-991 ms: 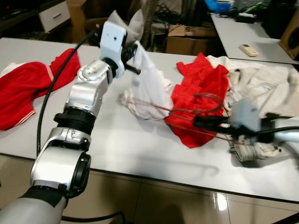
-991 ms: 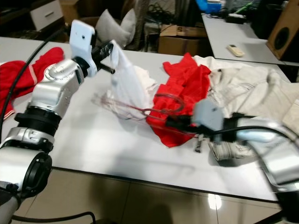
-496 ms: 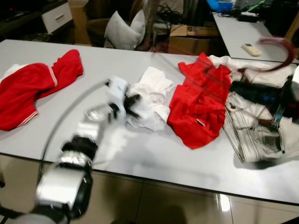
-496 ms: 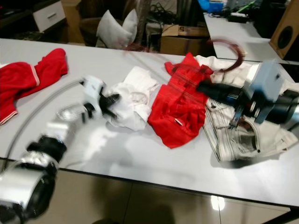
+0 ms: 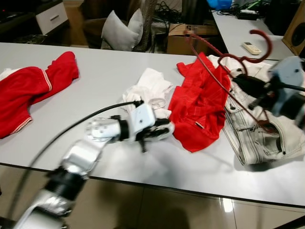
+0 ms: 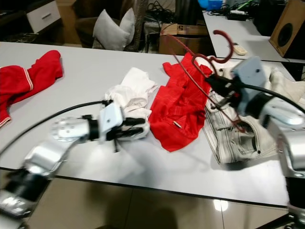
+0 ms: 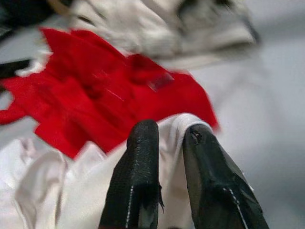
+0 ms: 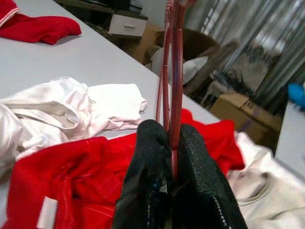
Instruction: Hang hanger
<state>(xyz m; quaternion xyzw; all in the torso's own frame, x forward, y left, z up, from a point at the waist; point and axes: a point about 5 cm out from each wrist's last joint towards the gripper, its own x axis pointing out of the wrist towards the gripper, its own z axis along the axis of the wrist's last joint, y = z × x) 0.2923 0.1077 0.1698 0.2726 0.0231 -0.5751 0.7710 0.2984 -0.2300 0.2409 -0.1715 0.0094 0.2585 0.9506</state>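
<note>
The white table (image 5: 109, 71) lay bare between the far-left red garment (image 5: 28, 90) and the central white shirt (image 5: 147, 90). A red shirt (image 5: 200, 105) touched beige trousers (image 5: 257, 138). The right gripper (image 8: 171, 157), raised above them, was clamped on the red hanger (image 5: 228, 67). The left gripper (image 7: 164, 143), low and level, pinched the white shirt's edge.
</note>
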